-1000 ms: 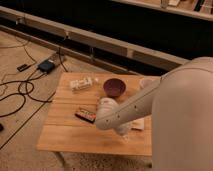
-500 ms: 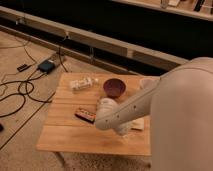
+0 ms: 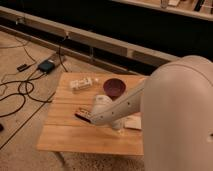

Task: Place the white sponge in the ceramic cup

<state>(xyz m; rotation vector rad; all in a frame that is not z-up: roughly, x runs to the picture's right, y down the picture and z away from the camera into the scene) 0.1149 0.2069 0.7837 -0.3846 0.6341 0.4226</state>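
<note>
While the robot's arm [image 3: 165, 110] has shifted left since half a second before, everything on the desk [image 3: 65, 135] lies where it did then.

At far left, dark cables [image 3: 20, 92] loop across a speckled floor beside a small black box [image 3: 47, 66]. The desk is a rectangular top of pale wooden planks with a smooth, light grain.

Near its back left edge lies a whitish labelled package [image 3: 81, 83], long and slightly crumpled. Closer to the front, a black-and-red bar [image 3: 82, 115] lies flat, and its right end disappears under the arm.

The arm is a thick, smooth, cream-coloured shell that reaches in from the right and ends in a rounded wrist above the middle of the desk. The end effector [image 3: 118, 126] hangs below that wrist, low over the wood and just right of the bar. It is mostly in the arm's shadow, so I cannot tell whether it is apart or together, and nothing can be seen held in it.

Behind it stands a dark purple bowl [image 3: 114, 87], round, wide and glossy.

Just right of the end effector, the white sponge [image 3: 133, 123] lies flat on the desk, a small cream block with soft edges, partly covered by the arm.

The ceramic cup cannot be made out, as the arm covers the desk's right side.
</note>
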